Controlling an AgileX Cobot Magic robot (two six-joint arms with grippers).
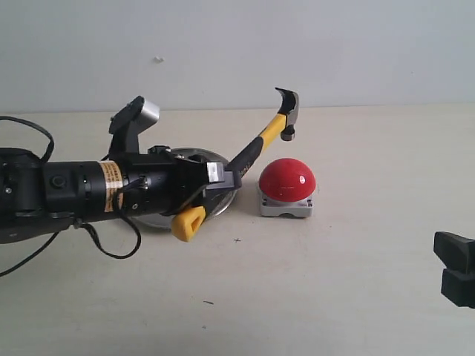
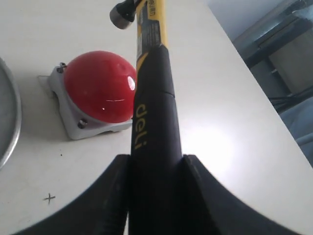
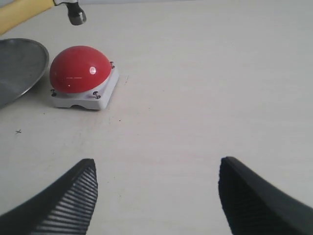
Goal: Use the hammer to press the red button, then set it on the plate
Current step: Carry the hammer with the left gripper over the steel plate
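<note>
Your left gripper [image 1: 223,176] clenched the yellow-and-black claw hammer [image 1: 269,134], head raised over the glossy red dome button [image 1: 287,179] just ahead; lowering it seemed next.

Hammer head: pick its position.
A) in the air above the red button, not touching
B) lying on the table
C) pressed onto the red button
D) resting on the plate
A: the hammer, gripped by the left claw, has its head above the red button with a visible gap.

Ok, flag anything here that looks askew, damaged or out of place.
Nothing stands out. The left gripper holds the hammer tilted, head raised clear of the red button, which sits upright beside the flat plate. Nothing spilled or broken.
</note>
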